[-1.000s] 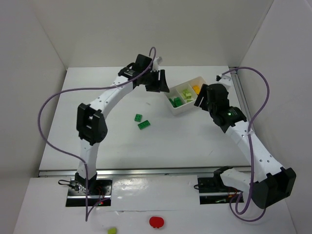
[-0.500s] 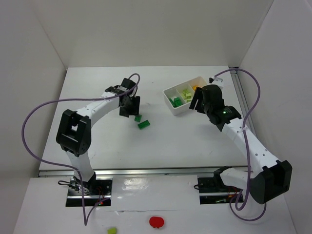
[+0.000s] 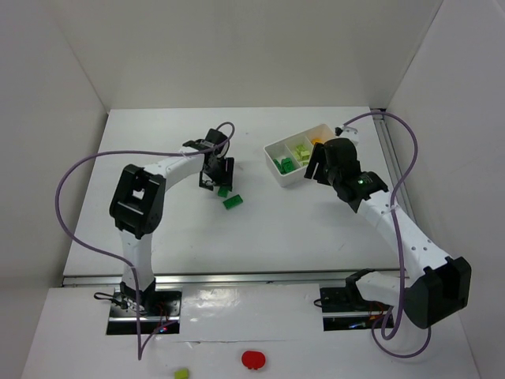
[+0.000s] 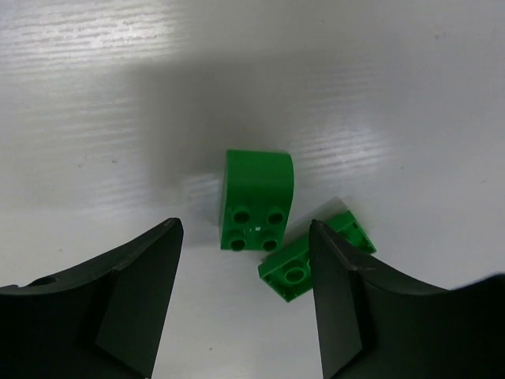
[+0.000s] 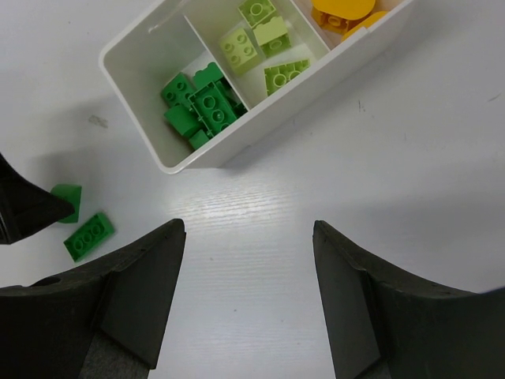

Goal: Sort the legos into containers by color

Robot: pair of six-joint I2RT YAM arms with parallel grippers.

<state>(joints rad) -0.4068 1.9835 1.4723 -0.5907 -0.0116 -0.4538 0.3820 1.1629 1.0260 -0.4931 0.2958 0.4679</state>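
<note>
Your left gripper hangs with its jaws wide apart, holding nothing, over a dark green brick on the white table. A second green brick lies just beside the first, partly hidden by one finger. Your right gripper is also spread and empty, near the white tray. The tray holds sorted bricks: green, lime and orange in separate compartments.

Overhead view spans the table; both wrist views look down closely, sharing two green bricks.
</note>
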